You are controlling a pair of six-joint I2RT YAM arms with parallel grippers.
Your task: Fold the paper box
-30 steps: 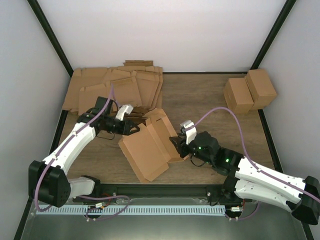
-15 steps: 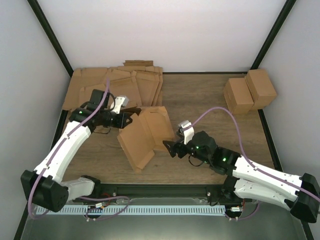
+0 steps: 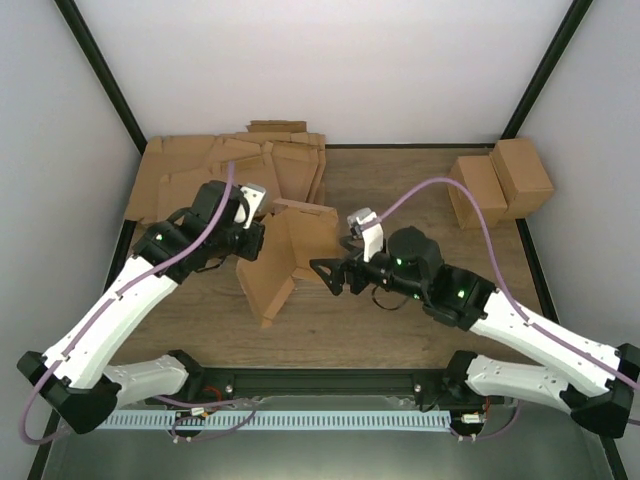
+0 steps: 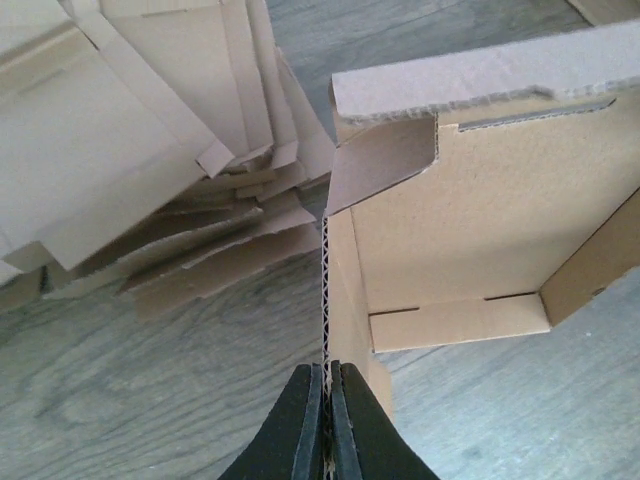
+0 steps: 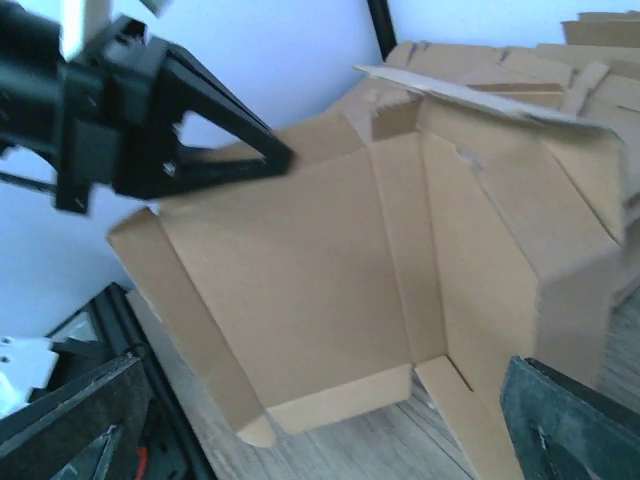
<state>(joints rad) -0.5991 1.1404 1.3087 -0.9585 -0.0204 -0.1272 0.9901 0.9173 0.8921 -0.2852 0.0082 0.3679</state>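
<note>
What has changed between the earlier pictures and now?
The left gripper closed on an edge of the paper box and tipped it up toward standing. The right gripper let go of the opposite side and opened. The flat cardboard sheets and the two cartons stayed put.

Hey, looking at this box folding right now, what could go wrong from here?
The left gripper alone pinches one thin wall edge of the box; the right gripper is open, so the half-folded box may flop or slip. The stack of flat sheets lies close beside it and could snag a flap.
</note>
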